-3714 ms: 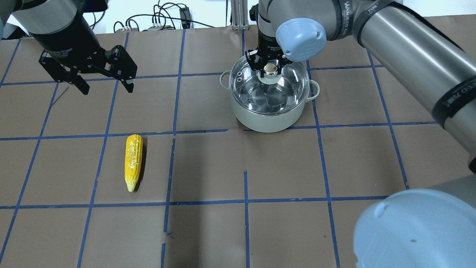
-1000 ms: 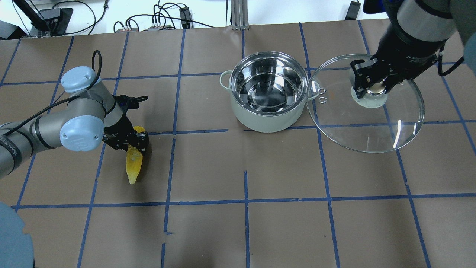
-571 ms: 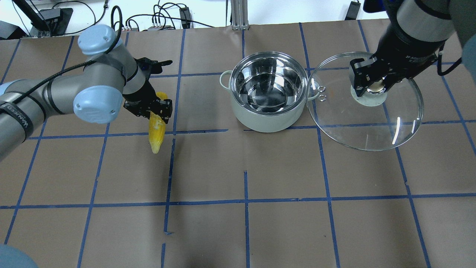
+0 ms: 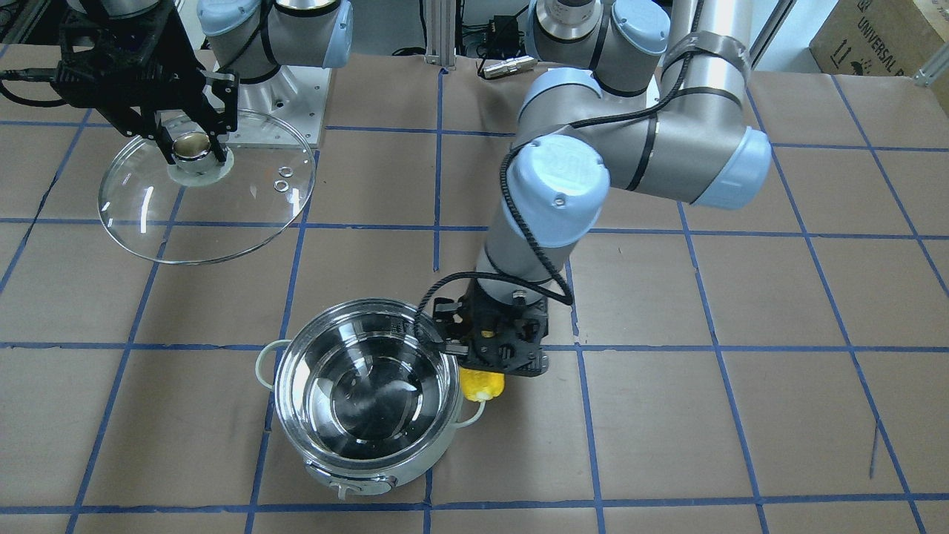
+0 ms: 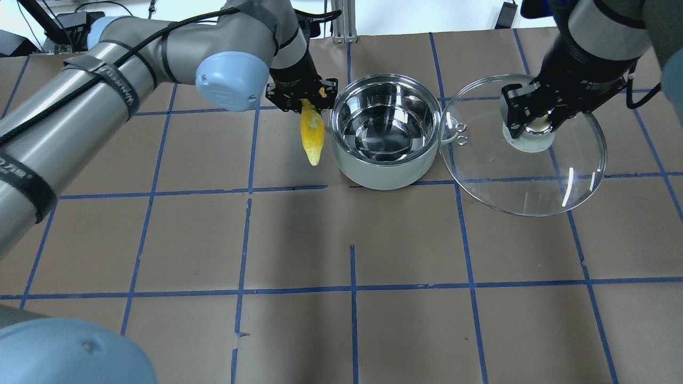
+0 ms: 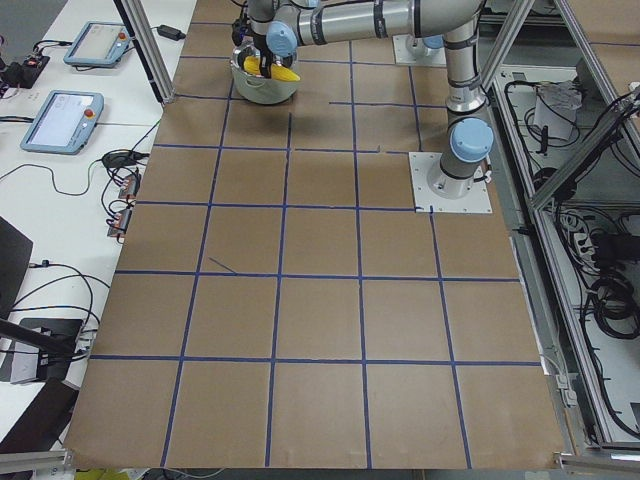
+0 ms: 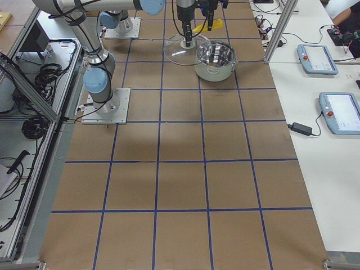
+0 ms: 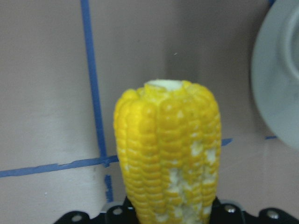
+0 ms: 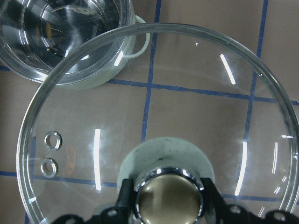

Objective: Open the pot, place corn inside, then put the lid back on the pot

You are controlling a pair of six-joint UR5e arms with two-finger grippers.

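The steel pot (image 5: pixel 385 133) stands open and empty on the table; it also shows in the front view (image 4: pixel 367 400). My left gripper (image 5: pixel 302 97) is shut on the middle of the yellow corn (image 5: pixel 311 134), which is held roughly level just left of the pot's rim, above the table. The corn fills the left wrist view (image 8: pixel 168 154) and shows in the front view (image 4: pixel 481 386). My right gripper (image 5: pixel 533 118) is shut on the knob of the glass lid (image 5: pixel 560 170) and holds it in the air to the right of the pot. The lid also shows in the right wrist view (image 9: pixel 187 116).
The table is brown paper with a blue tape grid (image 5: pixel 352 266). Cables and boxes lie beyond the far edge (image 5: pixel 235 26). Both arm bases stand at the robot side (image 4: pixel 289 81). Teach pendants lie on a side bench (image 7: pixel 318 59).
My left gripper has closed on the corn, lifted it off the table and carried it right, up to the pot's left rim. My right gripper has taken the lid off and holds it nearly still.
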